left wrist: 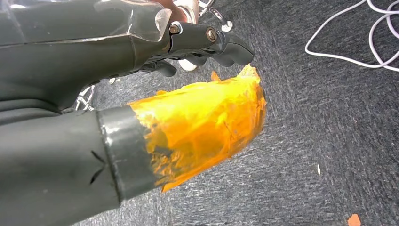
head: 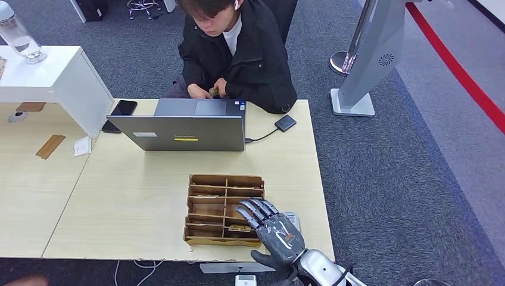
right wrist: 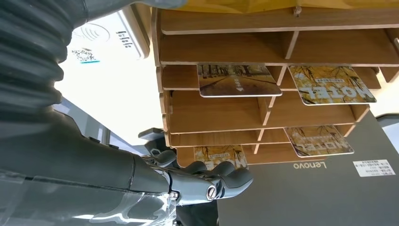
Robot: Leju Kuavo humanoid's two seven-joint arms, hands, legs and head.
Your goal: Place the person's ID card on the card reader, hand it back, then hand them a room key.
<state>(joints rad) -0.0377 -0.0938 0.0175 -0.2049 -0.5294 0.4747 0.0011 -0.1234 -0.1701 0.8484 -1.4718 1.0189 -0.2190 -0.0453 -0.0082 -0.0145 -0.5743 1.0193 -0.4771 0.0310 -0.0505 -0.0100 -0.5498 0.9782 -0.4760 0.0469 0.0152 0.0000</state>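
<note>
Head view: even, diffuse overhead light, bright and sharp throughout; the counter (head: 143, 196) shows only soft, short shadows beside the laptop (head: 184, 128) and the wooden organizer (head: 223, 208), with no hard glare. Left wrist view: the left robot hand (left wrist: 141, 94) sits very close and soft, its orange tape (left wrist: 207, 122) saturated nearly to clipping and the clear cover catching highlights, while the carpet (left wrist: 329, 117) behind holds its texture. Right wrist view: the white card reader (right wrist: 108, 42) and the surface by it are blown out to white, the near ribbed cover is blurred, and the key cards (right wrist: 237, 80) in the organizer stay legible.
</note>
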